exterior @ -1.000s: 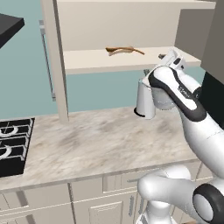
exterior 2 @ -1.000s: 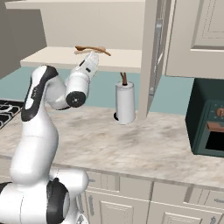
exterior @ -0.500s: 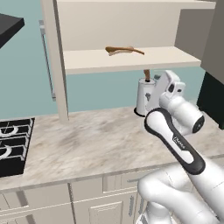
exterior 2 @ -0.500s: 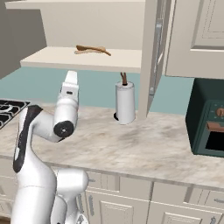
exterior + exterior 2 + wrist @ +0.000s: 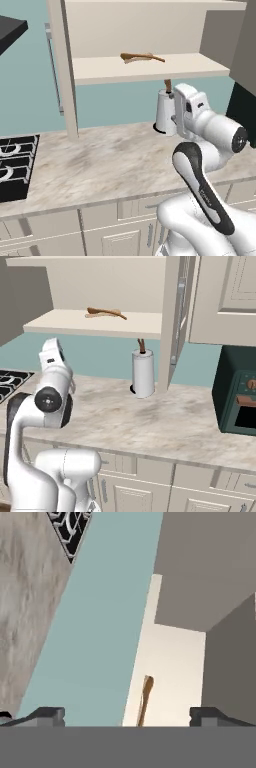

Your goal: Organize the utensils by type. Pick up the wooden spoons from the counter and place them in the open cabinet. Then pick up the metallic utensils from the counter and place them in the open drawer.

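The gripper point(image 5: 127, 716) has its jaws spread wide, dark fingertips point(image 5: 47, 714) far apart at the bottom of the hand view, and there's nothing between them, nothing held. From there, the big things first: the counter point(image 5: 100, 160), that broad marbled slab, runs right across both base views, with the white arm folded up over its near edge. Up at twelve o'clock sits the open cabinet point(image 5: 145, 67), cream shelf on show, its door swung out at about one o'clock in the right base view. A black stove point(image 5: 12, 165) sits at nine o'clock on the left edge. A white canister point(image 5: 143, 375) stands upright on the counter, under the shelf's front edge. And there they are, the wooden spoons point(image 5: 141, 57), lying flat on the shelf, close together; the hand view catches one at six o'clock.
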Controlling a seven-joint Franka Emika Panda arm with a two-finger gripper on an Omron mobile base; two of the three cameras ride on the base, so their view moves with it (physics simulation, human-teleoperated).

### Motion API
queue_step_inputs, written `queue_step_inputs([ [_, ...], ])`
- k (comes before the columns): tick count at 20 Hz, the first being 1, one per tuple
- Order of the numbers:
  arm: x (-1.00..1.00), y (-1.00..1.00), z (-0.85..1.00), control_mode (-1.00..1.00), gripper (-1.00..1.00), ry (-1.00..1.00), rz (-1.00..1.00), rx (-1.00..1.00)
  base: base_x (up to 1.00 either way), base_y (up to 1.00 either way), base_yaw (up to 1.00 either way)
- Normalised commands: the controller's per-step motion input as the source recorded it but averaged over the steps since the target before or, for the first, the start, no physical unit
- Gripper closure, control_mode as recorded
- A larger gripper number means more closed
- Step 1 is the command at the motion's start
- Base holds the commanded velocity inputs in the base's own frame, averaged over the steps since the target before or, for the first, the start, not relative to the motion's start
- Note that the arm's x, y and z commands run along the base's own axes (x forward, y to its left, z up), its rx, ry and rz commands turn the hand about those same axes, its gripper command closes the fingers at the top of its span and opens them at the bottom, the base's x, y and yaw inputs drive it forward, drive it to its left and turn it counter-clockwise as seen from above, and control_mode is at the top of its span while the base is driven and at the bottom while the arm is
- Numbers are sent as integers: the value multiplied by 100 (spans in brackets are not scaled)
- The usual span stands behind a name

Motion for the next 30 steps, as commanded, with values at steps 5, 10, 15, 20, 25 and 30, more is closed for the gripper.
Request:
queue_step_inputs([
  [5,-71,4,0,-100,-100,36,-1,-69,0,0,0],
  [10,-59,0,-46,-100,-100,47,-2,-68,0,0,0],
  [15,-11,-14,-100,-100,-100,30,-6,-37,0,0,0],
  [20,0,-40,-92,-100,-100,6,-3,-2,0,0,0],
  [25,-6,-44,-39,-100,-100,0,0,4,0,0,0],
  [30,-21,-34,-13,-100,-100,-1,-3,6,0,0,0],
])
